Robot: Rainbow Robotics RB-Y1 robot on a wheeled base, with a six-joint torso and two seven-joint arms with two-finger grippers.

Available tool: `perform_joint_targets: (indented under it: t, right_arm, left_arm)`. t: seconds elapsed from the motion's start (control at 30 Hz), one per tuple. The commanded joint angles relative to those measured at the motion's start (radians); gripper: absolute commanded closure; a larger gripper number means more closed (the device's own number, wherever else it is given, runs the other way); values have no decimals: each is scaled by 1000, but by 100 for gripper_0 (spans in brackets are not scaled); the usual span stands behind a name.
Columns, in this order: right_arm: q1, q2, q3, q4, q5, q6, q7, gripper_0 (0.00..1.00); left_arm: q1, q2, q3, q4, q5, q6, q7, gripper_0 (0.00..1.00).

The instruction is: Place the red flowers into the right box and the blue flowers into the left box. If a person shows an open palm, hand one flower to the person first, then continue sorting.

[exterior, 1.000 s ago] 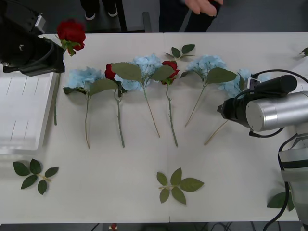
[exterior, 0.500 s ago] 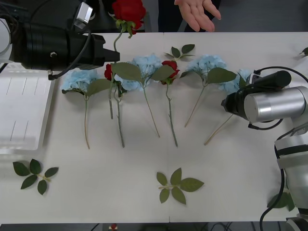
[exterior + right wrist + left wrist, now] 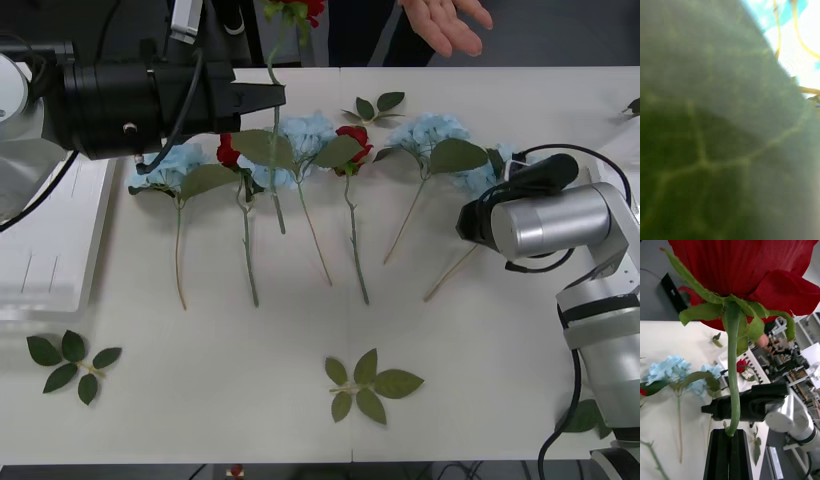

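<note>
We are seeing the left gripper [image 3: 272, 97] clamped shut on the stem of a red rose [image 3: 300, 8], holding it up above the far side of the surface [image 3: 500, 360], its bloom reaching past the far edge toward a person's open palm [image 3: 448, 25]. In the left wrist view, the gripper [image 3: 730, 450] is pinching the green stem between its closed black fingers [image 3: 717, 453], the rose [image 3: 745, 273] standing upright just above them.

The right gripper [image 3: 468, 225] is lying low at the right end of the flower row, against a blue flower [image 3: 485, 172]; we cannot tell whether it is open or closed, and its wrist view is pressed against a green leaf [image 3: 715, 142].

More blue flowers [image 3: 305, 135] and two red roses [image 3: 352, 140] are lying in a row across the surface. The left box [image 3: 50, 245] is sitting at the left edge, beneath the left arm.
</note>
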Motion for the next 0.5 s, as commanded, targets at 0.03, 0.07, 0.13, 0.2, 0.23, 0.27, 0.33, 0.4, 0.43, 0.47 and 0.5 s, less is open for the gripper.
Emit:
perform_joint_targets:
  t: [0.03, 0.07, 0.13, 0.2, 0.23, 0.27, 0.33, 0.4, 0.43, 0.47, 0.5]
  right_arm:
    - [-17, -20, 6, -13, -1, 0, 32, 93]
    - [-17, -20, 6, -13, -1, 0, 34, 100]
    - [-17, -20, 6, -14, -4, 0, 37, 100]
    - [-17, -21, 6, -16, -9, 0, 40, 100]
    - [-17, -23, 6, -25, -12, 0, 43, 100]
    - [-17, -23, 6, -33, -15, 5, 44, 100]
    - [-18, -31, 2, -68, -38, 34, 48, 100]
    - [-15, -41, -5, -134, -67, 97, 52, 100]
    - [-15, -47, -16, -183, -85, 144, 57, 100]
    - [-14, -50, -27, -221, -101, 180, 60, 100]
    - [-12, -54, -44, -272, -122, 227, 64, 100]
  left_arm:
    - [2, -21, 8, -5, 67, -24, -186, 100]
    - [2, -24, 6, 1, 81, -24, -204, 99]
    - [2, -34, 6, 19, 108, -21, -249, 99]
    - [3, -40, 6, 39, 135, -9, -273, 99]
    - [3, -44, 6, 51, 145, -4, -291, 100]
    - [3, -44, 6, 58, 153, -4, -301, 99]
    - [3, -44, 6, 67, 162, -1, -325, 99]
    - [3, -44, 6, 67, 164, 0, -325, 99]
    - [3, -44, 6, 68, 165, 0, -324, 100]
    - [3, -44, 6, 68, 167, 0, -324, 100]
    - [3, -44, 6, 68, 168, 0, -322, 100]
